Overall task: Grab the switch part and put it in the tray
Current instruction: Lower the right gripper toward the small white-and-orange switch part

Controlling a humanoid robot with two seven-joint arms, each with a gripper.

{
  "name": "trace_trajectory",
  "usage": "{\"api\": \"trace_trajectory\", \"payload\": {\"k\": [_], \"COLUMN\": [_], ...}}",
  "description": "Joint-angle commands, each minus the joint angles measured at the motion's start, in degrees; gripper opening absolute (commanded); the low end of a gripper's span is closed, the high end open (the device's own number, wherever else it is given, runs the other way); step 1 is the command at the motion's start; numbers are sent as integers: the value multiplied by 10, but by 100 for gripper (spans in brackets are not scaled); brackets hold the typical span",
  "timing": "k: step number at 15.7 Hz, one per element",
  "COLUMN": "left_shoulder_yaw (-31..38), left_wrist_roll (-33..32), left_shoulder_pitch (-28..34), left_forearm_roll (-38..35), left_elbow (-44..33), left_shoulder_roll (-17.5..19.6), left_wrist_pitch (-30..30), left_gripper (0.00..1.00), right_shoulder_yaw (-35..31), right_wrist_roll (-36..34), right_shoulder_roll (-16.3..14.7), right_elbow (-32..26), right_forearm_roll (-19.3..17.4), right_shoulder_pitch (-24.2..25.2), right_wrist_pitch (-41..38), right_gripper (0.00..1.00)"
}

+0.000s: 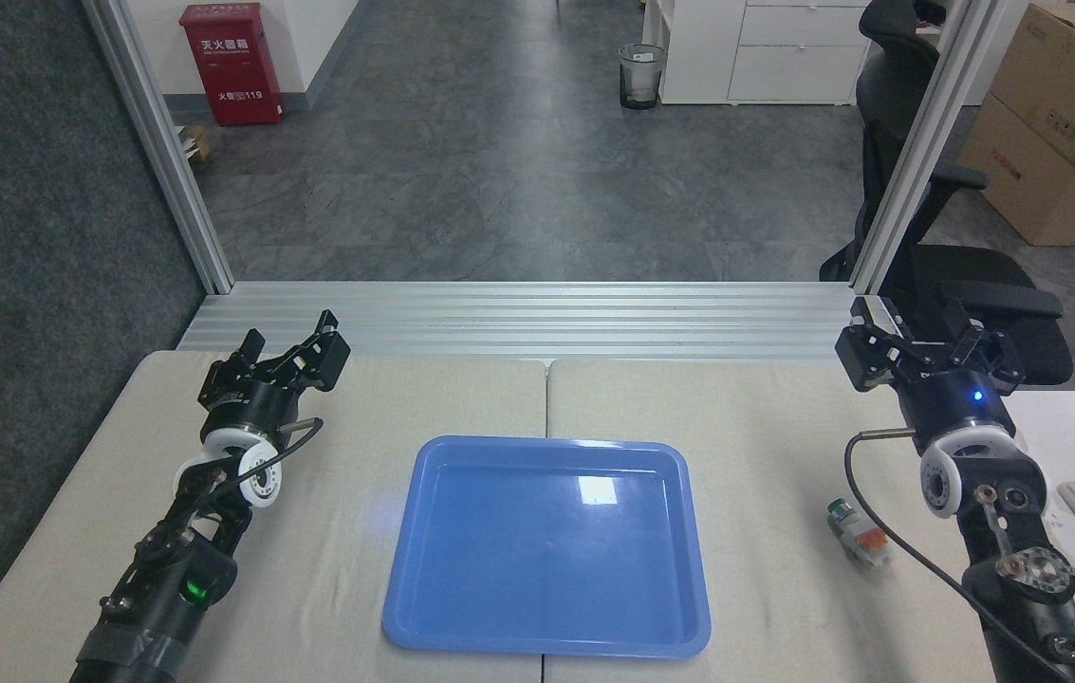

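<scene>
Switch part [855, 533]: small push-button piece, white-grey blocky body, orange middle, silver collar, round green cap. Lies flat on the beige desk [765, 446], toward the desk's right edge, well to the right of the tray and clear of it. Long axis runs diagonally: green cap toward the far-left, blocky body toward the near-right edge

Tray [546, 636]: large shallow glossy blue plastic rectangle, rounded corners, raised rim, centred on the desk near the front edge; nothing in it

Right gripper [921, 349]: black, fingers apart, holding nothing, up over the far-right corner of the desk. Switch lies nearer the front edge than the jaws and slightly left of them, close beside this arm's wrist and its looping black cable [888, 541]

Left gripper [295, 353]: fingers apart, empty, at the far-left corner, well apart from the switch with the tray between

Judgement: right arm is clearly the nearer. Jaws must draw back toward the front edge and drop; closing across the narrow width, square to the diagonal axis, looks best. Cable near the part could nudge it
</scene>
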Motion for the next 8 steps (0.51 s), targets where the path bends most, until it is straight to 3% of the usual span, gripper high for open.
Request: {"api": "trace_trajectory", "payload": {"k": [1,8], "left_shoulder_yaw": [0,0], "left_wrist_roll": [-1,0], "left_shoulder_pitch": [0,0], "left_forearm_roll": [0,0], "left_elbow": [-1,0], "left_shoulder_roll": [0,0], "left_wrist_pitch": [0,0], "left_gripper": [100,100], "right_shoulder_yaw": [11,13], "right_wrist_roll": [2,1], "right_shoulder_roll": [2,6], "right_elbow": [5,5], "right_forearm_roll": [-2,0], "right_shoulder_pitch": [-5,-5], "right_wrist_pitch": [-22,-25], "right_gripper": [99,98]}}
